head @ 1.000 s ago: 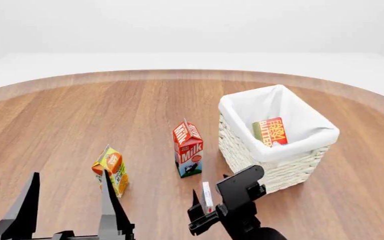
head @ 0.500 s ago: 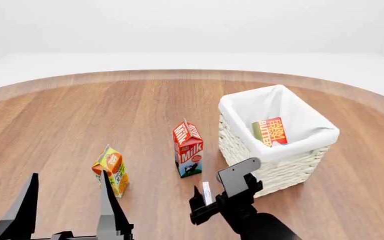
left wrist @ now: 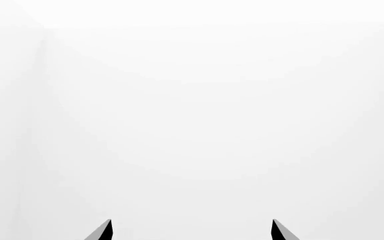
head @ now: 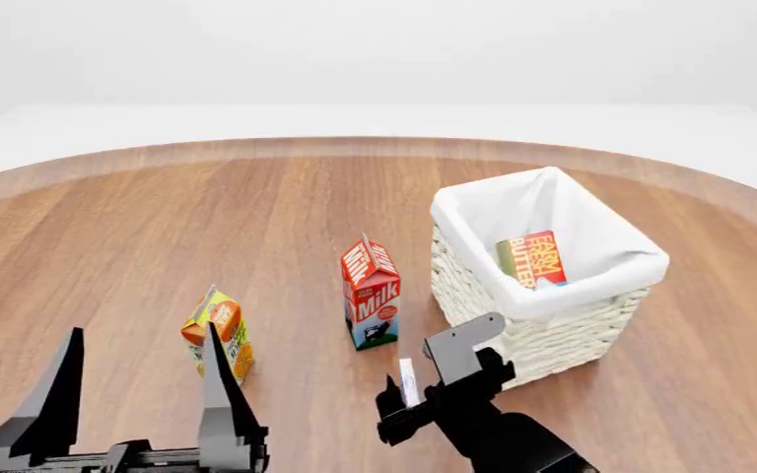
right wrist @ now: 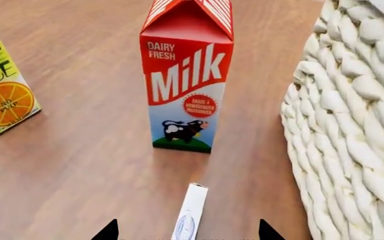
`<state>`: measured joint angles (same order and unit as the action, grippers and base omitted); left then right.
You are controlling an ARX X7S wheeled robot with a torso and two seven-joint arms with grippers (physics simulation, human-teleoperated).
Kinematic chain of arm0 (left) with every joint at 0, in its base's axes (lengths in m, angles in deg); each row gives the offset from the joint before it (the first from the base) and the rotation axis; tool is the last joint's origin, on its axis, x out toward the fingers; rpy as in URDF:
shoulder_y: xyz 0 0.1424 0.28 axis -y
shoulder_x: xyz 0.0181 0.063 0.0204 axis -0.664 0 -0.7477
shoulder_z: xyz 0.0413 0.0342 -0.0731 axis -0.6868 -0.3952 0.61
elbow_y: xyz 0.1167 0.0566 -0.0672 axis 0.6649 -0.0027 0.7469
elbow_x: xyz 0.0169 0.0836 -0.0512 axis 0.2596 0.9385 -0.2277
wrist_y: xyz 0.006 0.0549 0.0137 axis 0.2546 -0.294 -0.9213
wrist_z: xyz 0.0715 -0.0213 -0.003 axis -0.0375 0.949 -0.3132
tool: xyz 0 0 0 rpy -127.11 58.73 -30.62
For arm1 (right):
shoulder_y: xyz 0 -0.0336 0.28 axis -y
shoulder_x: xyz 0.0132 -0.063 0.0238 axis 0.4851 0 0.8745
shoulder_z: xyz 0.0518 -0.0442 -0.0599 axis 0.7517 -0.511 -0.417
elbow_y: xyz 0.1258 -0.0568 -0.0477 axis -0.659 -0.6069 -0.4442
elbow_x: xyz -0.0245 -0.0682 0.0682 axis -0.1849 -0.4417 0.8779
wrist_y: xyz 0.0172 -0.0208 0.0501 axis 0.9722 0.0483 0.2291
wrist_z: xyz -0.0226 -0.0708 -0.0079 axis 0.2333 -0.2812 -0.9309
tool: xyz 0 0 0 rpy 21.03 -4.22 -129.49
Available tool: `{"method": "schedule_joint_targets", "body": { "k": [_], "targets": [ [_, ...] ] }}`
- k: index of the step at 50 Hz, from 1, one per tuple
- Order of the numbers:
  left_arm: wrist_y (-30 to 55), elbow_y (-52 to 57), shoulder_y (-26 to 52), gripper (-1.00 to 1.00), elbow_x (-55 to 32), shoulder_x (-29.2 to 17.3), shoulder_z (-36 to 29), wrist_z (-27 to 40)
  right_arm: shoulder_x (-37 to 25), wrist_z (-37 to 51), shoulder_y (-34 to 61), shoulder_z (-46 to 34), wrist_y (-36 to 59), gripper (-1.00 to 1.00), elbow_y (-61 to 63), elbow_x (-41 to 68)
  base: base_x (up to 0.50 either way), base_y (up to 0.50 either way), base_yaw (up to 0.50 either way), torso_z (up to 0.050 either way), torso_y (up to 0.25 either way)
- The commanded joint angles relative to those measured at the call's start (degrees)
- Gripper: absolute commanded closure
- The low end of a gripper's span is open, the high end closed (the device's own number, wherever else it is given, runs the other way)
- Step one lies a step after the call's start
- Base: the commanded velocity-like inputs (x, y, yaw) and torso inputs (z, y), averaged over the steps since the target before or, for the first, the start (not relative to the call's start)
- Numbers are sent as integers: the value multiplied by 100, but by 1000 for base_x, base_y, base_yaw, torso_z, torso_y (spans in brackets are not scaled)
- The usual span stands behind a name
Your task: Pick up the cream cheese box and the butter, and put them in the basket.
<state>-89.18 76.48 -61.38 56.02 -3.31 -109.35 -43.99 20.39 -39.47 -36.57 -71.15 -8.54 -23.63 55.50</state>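
Observation:
The cream cheese box (head: 408, 381) is a thin white box standing on edge on the wooden table, just in front of the milk carton. My right gripper (head: 413, 392) is open around it. In the right wrist view the cream cheese box (right wrist: 189, 214) stands midway between the two wide-apart fingertips of the right gripper (right wrist: 187, 231), touching neither. The butter (head: 532, 259) lies inside the white wicker basket (head: 556, 335), leaning against the liner. My left gripper (head: 142, 399) is open and empty at the near left. In its wrist view the left gripper (left wrist: 192, 231) faces only white background.
A red-and-white milk carton (head: 371, 294) (right wrist: 186, 80) stands just left of the basket's wicker wall (right wrist: 359, 125). An orange juice carton (head: 220, 335) (right wrist: 2, 95) stands further left, close to my left gripper's right finger.
My right gripper has shifted slightly forward and turned at the wrist around the cream cheese box, which has stayed put. My left gripper has risen a little.

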Motion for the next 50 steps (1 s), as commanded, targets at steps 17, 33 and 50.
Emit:
{"method": "schedule_joint_targets", "body": {
  "k": [17,33,50],
  "targets": [
    [122,36,116,-100,-75,-26,2,-1,127,-256,327,51,-139,-100,-912,225,0,0,0,0,0],
    [129,34,129,-100,-73,-32,-14,11,227,-328,553,3,-294,-100,-1639,224,0,0,0,0,0],
    [117,8,152,-100,-76,-30,-34,23,299,-464,703,-217,-229,-100,-2104,243,0,0,0,0,0]
  ]
}}
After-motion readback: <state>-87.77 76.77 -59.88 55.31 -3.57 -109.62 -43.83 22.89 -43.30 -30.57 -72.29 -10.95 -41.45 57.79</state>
